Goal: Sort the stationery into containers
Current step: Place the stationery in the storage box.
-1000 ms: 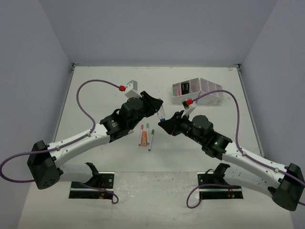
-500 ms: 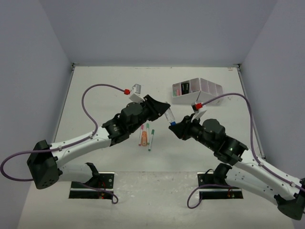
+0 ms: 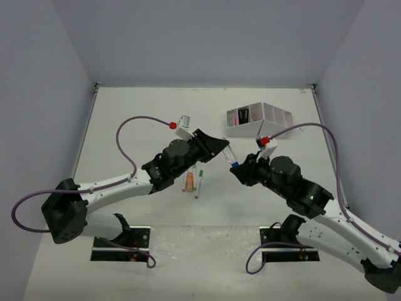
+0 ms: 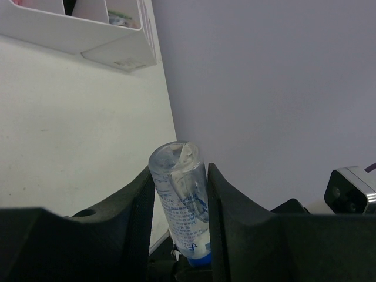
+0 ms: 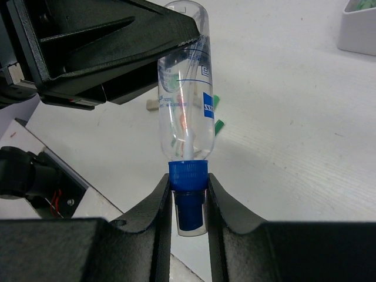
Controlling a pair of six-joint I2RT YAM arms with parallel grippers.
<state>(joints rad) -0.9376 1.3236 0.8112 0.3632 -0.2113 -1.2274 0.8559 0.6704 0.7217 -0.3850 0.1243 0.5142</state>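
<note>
A small clear glue bottle (image 3: 229,155) with a blue cap hangs in the air between both grippers, above the table's middle. My left gripper (image 3: 220,149) is shut on its clear body (image 4: 179,188). My right gripper (image 3: 239,169) is shut on its blue cap (image 5: 188,176). The white organizer (image 3: 276,116) stands at the back right, with a few items in its left compartments. An orange highlighter (image 3: 187,182) and green-capped pens (image 3: 198,182) lie on the table under the left arm. A green pen (image 5: 214,111) shows through the bottle in the right wrist view.
The organizer's corner shows at the top left of the left wrist view (image 4: 88,41) and at the top right of the right wrist view (image 5: 355,29). Grey walls close in the table on three sides. Purple cables loop over both arms.
Both grippers have moved right and slightly toward the near edge with the bottle held between them. The right arm has drawn back, and the left arm has stretched out after it.
</note>
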